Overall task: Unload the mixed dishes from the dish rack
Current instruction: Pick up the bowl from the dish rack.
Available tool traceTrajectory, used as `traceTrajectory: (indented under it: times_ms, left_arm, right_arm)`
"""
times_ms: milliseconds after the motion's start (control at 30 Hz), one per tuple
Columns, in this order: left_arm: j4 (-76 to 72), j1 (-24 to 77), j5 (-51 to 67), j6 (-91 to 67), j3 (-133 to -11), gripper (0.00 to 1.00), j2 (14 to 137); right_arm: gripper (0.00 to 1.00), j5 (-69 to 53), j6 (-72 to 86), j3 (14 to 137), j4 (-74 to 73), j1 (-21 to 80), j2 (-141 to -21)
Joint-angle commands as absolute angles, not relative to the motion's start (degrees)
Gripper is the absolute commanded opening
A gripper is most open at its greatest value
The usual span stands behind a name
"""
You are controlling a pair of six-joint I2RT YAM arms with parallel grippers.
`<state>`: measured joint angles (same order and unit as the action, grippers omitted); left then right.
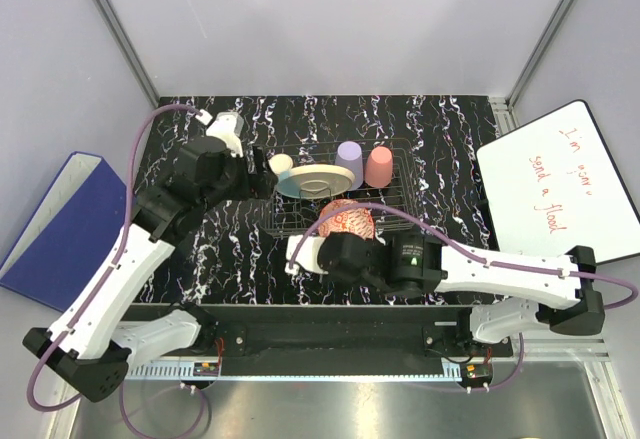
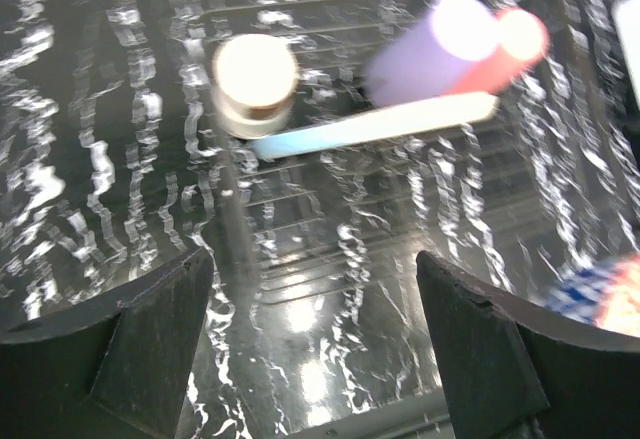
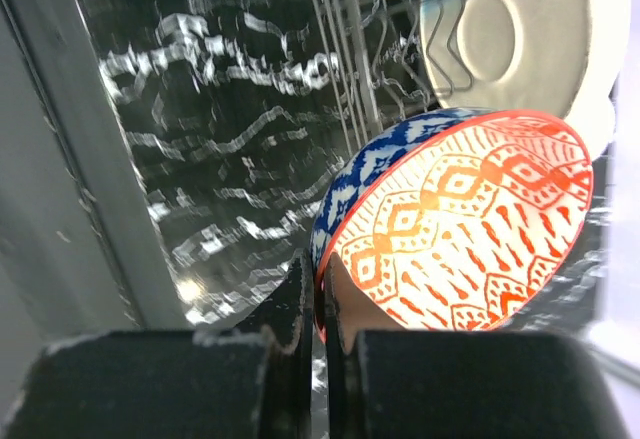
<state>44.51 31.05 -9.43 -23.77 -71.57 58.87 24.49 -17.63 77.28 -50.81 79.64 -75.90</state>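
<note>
The right tool point(image 3: 321, 294) pinches the stiff, slick, breakable bowl point(image 3: 460, 224) at its thin rim, likely a slippery hold; the left tool point(image 2: 315, 304) gapes empty.

The left wrist view is smeared by blur. The lavender cup point(image 2: 440, 49) and the pink cup point(image 2: 515, 44) overlap, but I can still tell them apart. The bowl point(image 2: 612, 304) is cut off there by the right edge. In the right wrist view the top edge cuts the plate point(image 3: 510, 34), and the right gripper point(image 3: 318, 309) covers the bit of bowl rim between its fingers. From above, the right arm point(image 1: 400, 259) hides the bowl's near side.
</note>
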Motion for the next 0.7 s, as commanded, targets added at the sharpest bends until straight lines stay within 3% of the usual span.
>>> traceTrajectory:
  times_ms: [0,200,667]
  left_arm:
    - [43.9,32.6,4.8,-18.0,-75.1,0.85,60.3]
    - [48.2,40.1,6.6,-12.7,-80.3,0.84,63.6]
    - [50.0,45.8,10.6,-10.1,-82.8,0.82,69.6]
  right_arm:
    - [0.0,31.3,-26.3,75.3,-52.3,82.2,-73.7]
    - [0.0,26.6,-27.2,76.3,-54.2,83.1,-72.3]
    - [0.0,18.5,-26.2,84.2,-55.6,83.1,-73.7]
